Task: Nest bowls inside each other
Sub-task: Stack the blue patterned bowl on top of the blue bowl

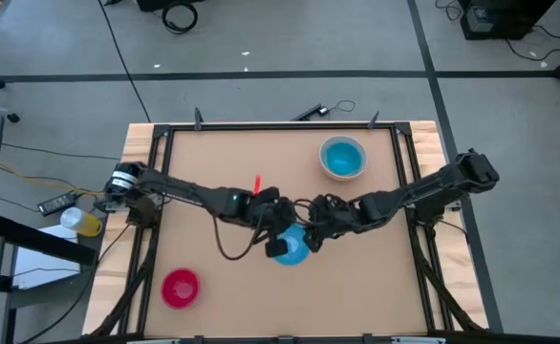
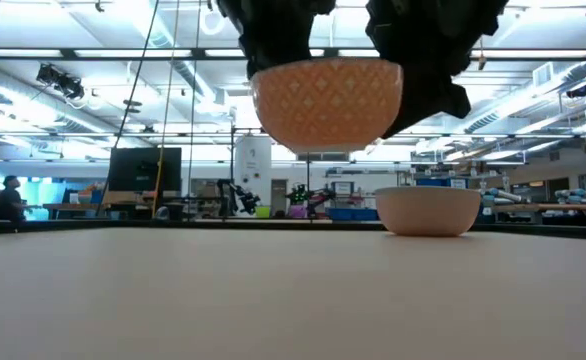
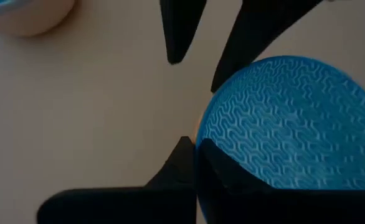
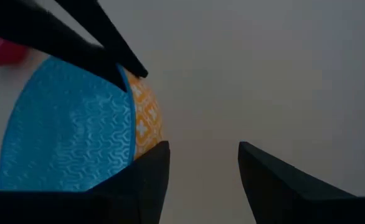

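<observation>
A bowl is teal-blue inside and peach-orange outside (image 2: 328,100). My left gripper (image 3: 198,162) is shut on this bowl and holds it above the middle of the table (image 1: 213,162). My right gripper (image 4: 201,168) hangs open just to the bowl's right, nothing between its fingers; I cannot tell whether one finger (image 4: 151,177) touches the orange wall. At the far right a bowl, light blue inside and white-grey outside (image 2: 428,210), stands on its base. A magenta bowl (image 1: 180,287) stands at the near left. My left gripper pinches the rim (image 3: 199,142) of the peach-orange bowl, one finger inside it and one outside against the orange wall. The fingers slant down from the table's left side. The held bowl hangs upright, mouth up, lifted clear of the table.
The table has raised wooden side boards (image 1: 141,191) and a dark frame. The white-grey bowl with the light blue inside stands far right of the grippers, the magenta bowl near left. Bare tabletop lies between them and under the lifted bowl.
</observation>
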Robot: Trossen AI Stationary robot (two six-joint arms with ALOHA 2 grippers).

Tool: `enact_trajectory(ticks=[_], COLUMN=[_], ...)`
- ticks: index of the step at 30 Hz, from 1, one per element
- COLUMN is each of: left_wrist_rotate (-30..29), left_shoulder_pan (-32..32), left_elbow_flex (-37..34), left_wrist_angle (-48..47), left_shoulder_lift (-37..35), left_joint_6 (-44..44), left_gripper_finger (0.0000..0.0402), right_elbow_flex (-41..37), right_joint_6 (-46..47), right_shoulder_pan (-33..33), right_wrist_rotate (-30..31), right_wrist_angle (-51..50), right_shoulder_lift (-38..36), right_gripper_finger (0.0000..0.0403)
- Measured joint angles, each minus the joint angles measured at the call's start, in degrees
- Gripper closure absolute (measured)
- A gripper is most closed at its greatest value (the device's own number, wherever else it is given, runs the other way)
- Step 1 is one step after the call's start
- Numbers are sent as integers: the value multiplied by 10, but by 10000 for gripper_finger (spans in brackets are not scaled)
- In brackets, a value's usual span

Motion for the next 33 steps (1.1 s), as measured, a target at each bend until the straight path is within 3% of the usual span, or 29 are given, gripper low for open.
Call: enact_trajectory(ticks=[5, 10, 15, 23, 29, 33], left_wrist_rotate=[8, -9, -1, 0, 2, 1], left_shoulder_pan=[26, 46, 56, 70, 62, 55], left_elbow_flex=[16, 20, 19, 19, 19, 18], left_wrist_angle=[-12, -63, -71, -52, -34, -28], left_shoulder_lift=[0, 0, 0, 0, 0, -5], left_joint_6=[26, 27, 50, 52, 52, 47], left_gripper_finger=[401, 401, 401, 400, 399, 399], right_elbow_flex=[0, 0, 0, 1, 1, 1], right_joint_6=[-9, 42, 30, -15, -18, -28], right_shoulder_pan=[-14, -23, -32, -37, -38, -42], right_wrist_rotate=[-12, 53, 92, 56, 23, -6], right_wrist_angle=[-8, -84, -61, 7, 4, 9], right_shoulder_lift=[-1, -33, -77, -43, 0, 9], right_gripper_finger=[208, 216, 217, 217, 219, 253])
